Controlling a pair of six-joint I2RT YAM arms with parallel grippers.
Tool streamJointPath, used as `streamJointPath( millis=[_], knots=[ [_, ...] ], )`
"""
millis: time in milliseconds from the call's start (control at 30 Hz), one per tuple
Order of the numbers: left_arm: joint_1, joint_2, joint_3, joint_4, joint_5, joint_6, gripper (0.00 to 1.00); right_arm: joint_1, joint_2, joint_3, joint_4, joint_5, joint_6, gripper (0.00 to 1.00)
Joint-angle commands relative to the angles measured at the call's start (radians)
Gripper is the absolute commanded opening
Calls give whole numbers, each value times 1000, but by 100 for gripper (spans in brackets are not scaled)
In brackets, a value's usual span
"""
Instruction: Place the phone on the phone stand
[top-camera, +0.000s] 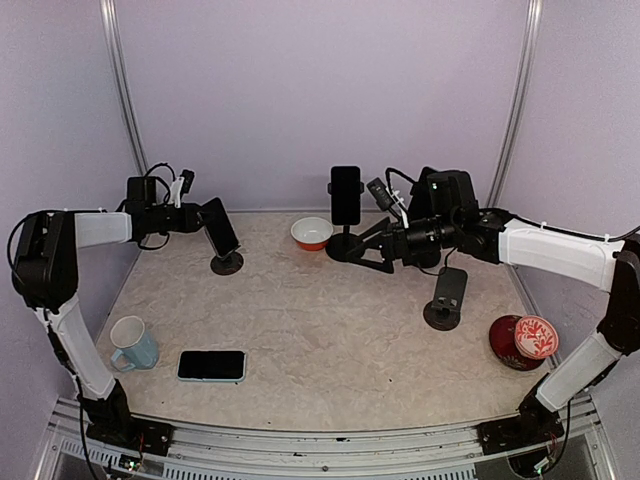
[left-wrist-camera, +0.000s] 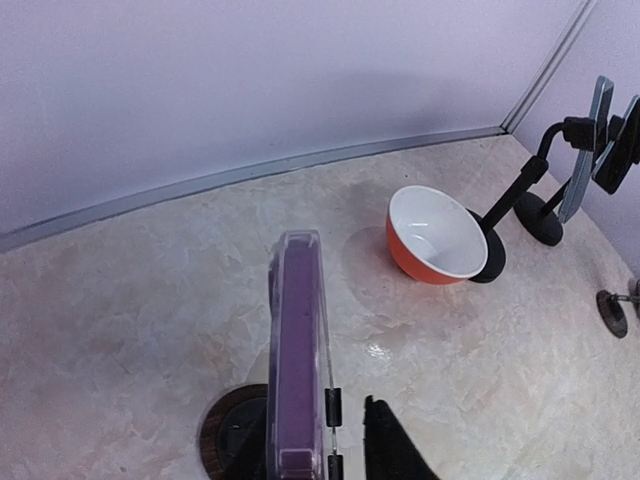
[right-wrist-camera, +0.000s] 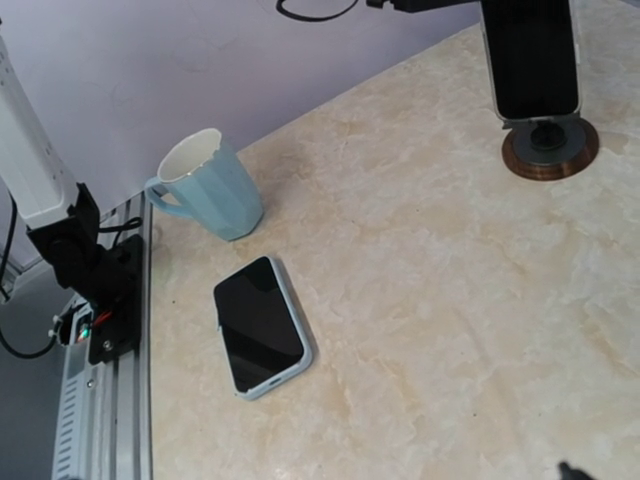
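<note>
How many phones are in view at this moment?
3: the flat phone beside the mug, the left phone on the left stand, the middle phone upright on the middle stand. The dark plate on the right stand may be a fourth; I cannot tell.

I see bright, soft, even overhead light in all views. Faint shadow off bowl (left-wrist-camera: 430, 235) toward 9 o'clock. Small glare spot on table (left-wrist-camera: 380, 350). Near phone (left-wrist-camera: 297, 360) slightly soft. Left-wrist edges bow.

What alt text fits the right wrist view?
A dark phone lies flat, screen up, on a marbled table. A light blue mug stands beyond it; a second phone sits upright on a round-based stand at top right.
</note>
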Motion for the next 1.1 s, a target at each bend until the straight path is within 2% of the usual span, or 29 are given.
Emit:
streamJointPath(
  millis=[0, 67, 233, 433, 467, 500, 733, 833, 933, 1067],
  knots=[
    [-8, -39, 25, 28, 8, -1, 37, -5, -26, -19, -4, 1, -2, 100],
    [-8, -53, 29, 17, -14, -1, 49, -5, -29, -22, -5, 8, -4, 100],
    [-7, -102, 58, -20, -45, -8, 63, -5, -35, -30, -2, 2, -8, 100],
    [-15, -184, 129, -84, -89, -32, 85, 12, -55, -47, 9, 11, -39, 100],
    [-19, -201, 133, -87, -101, -38, 96, 29, -61, -47, 9, 17, -60, 100],
    [-26, -222, 135, -90, -118, -45, 98, 49, -63, -46, 8, 35, -80, 100],
    [-83, -366, 144, -158, -254, -71, 99, 253, 17, 51, -88, 230, -274, 100],
    [-122, -436, 126, -220, -311, -105, 99, 333, 92, 85, -70, 275, -310, 100],
    [-180, -542, 55, -241, -368, -89, 99, 404, 177, 115, -28, 295, -336, 100],
    [-214, -685, -45, -267, -405, -110, 99, 493, 338, 239, -79, 337, -398, 100]
  ],
)
